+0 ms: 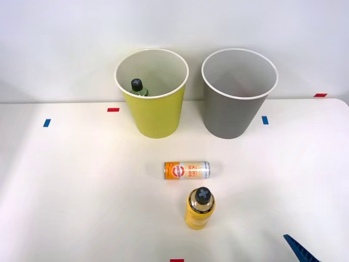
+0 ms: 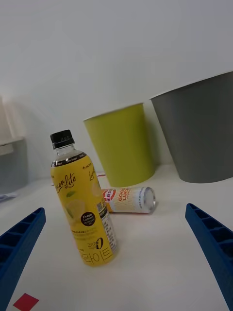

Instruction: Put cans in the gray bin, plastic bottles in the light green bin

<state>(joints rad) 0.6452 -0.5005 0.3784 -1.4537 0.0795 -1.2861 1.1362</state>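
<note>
Items on your white table [image 1: 65, 180], listed back to front.

Light green bin [image 1: 152, 93]: upright at the back, left of the gray one. Inside it you have a greenish black-capped bottle [image 1: 137, 87], leaning against the wall on the left side.

Gray bin [image 1: 237, 93]: upright just beside the green bin, apart from it. Its white inside shows nothing in it.

Orange and silver can [image 1: 187, 170]: lying on its side in front of the gap between the two bins, well clear of both, its length running left to right, the silver end toward your right.

Yellow lemon drink bottle [image 1: 200, 209]: standing upright with its black cap on, just in front of the can, near it but apart. Your wrist view shows a yellow label with text and a black round badge.

Right gripper [image 2: 116, 262]: spread wide, holding nothing. Its blue ribbed fingers [image 2: 19, 243] sit at the two lower corners of the wrist view, with the yellow bottle between them and farther out. In the front view one blue fingertip [image 1: 299, 248] enters at the lower right, well apart from the bottle.

Tape marks: red marker [image 1: 113, 109] and blue marker [image 1: 265, 120] on the table near the bins.
</note>
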